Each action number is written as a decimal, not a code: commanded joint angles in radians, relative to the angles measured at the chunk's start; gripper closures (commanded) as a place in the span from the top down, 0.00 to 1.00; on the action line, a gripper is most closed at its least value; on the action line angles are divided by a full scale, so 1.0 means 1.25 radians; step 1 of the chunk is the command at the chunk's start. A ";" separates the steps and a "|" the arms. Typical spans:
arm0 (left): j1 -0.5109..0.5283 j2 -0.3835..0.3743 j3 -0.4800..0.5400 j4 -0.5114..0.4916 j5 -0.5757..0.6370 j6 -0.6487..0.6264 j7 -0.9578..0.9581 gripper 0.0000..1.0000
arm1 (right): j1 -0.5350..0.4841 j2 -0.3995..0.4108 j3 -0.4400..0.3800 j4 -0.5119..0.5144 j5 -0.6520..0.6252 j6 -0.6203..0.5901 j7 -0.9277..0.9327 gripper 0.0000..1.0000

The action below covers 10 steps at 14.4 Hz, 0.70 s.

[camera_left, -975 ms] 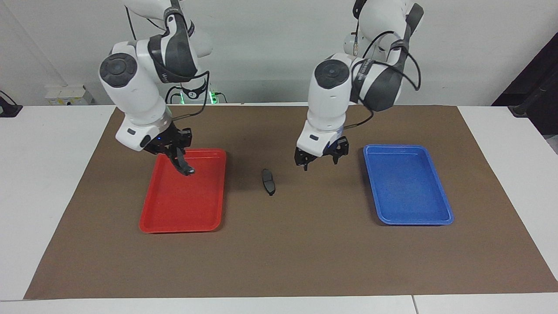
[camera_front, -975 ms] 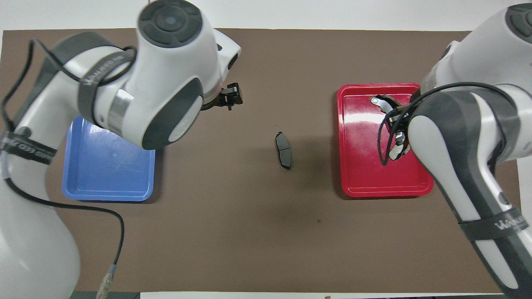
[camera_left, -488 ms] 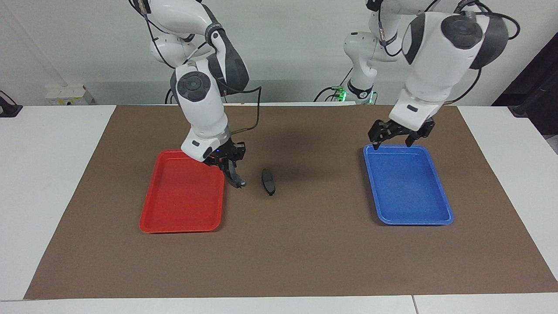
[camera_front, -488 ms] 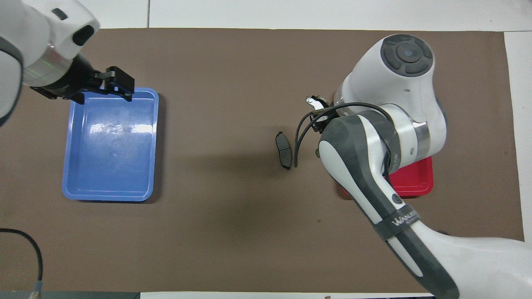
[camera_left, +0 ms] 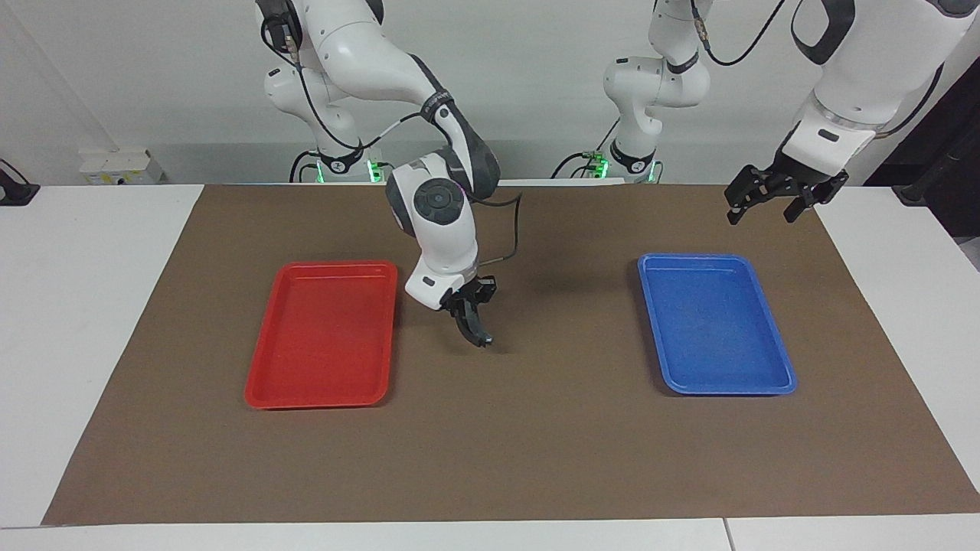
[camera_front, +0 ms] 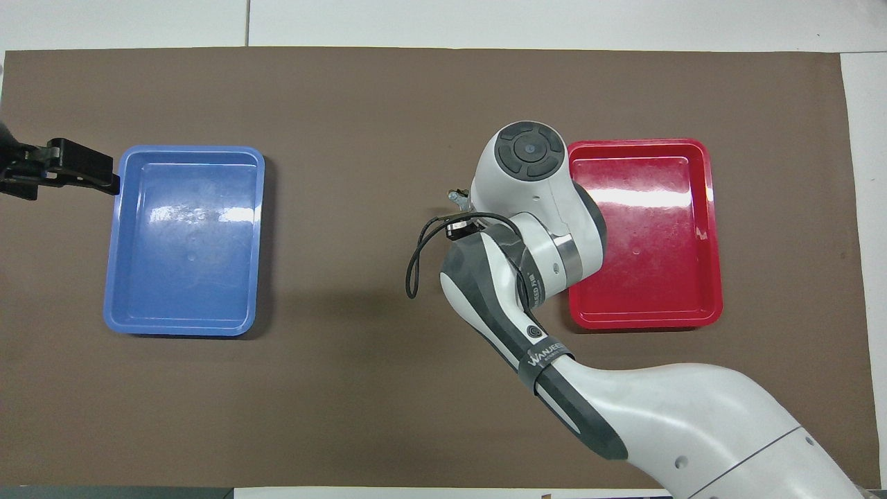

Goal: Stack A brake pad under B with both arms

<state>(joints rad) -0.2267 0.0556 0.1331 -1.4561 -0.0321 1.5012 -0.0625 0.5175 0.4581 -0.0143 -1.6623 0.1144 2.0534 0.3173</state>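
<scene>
My right gripper (camera_left: pixel 468 308) is shut on brake pad B (camera_left: pixel 478 330), the long curved black pad. B hangs down from the fingers, its low end at or just above the brown mat, between the two trays. In the overhead view only a metal tip of B (camera_front: pixel 457 198) shows past the right arm's wrist. The short pad A is hidden in both views: the gripper and B cover it in the facing view, the arm in the overhead view. My left gripper (camera_left: pixel 775 202) is open and empty, raised over the mat beside the blue tray; it also shows in the overhead view (camera_front: pixel 69 167).
An empty red tray (camera_left: pixel 321 265) lies toward the right arm's end of the brown mat (camera_left: pixel 536 444). An empty blue tray (camera_left: pixel 716 260) lies toward the left arm's end. White table (camera_left: pixel 76 306) surrounds the mat.
My right gripper carried B from over the red tray to over the spot where pad A lay, and lower. My left gripper drew back from mid-mat, past the blue tray, and rose.
</scene>
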 commanded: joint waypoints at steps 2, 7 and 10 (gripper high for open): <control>0.040 -0.070 -0.056 -0.117 -0.011 0.049 -0.020 1.00 | -0.004 -0.014 -0.003 -0.038 0.004 0.032 -0.015 0.00; 0.041 -0.076 -0.062 -0.127 -0.010 0.063 -0.018 1.00 | 0.001 -0.020 -0.002 -0.063 0.004 0.042 -0.029 0.00; 0.043 -0.073 -0.062 -0.127 -0.010 0.063 -0.019 1.00 | 0.002 -0.022 -0.002 -0.067 0.004 0.046 -0.029 0.00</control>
<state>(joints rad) -0.1907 -0.0053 0.0692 -1.5726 -0.0323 1.5528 -0.0752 0.5192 0.4636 -0.0177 -1.7107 0.1143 2.0882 0.3055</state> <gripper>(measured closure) 0.000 0.577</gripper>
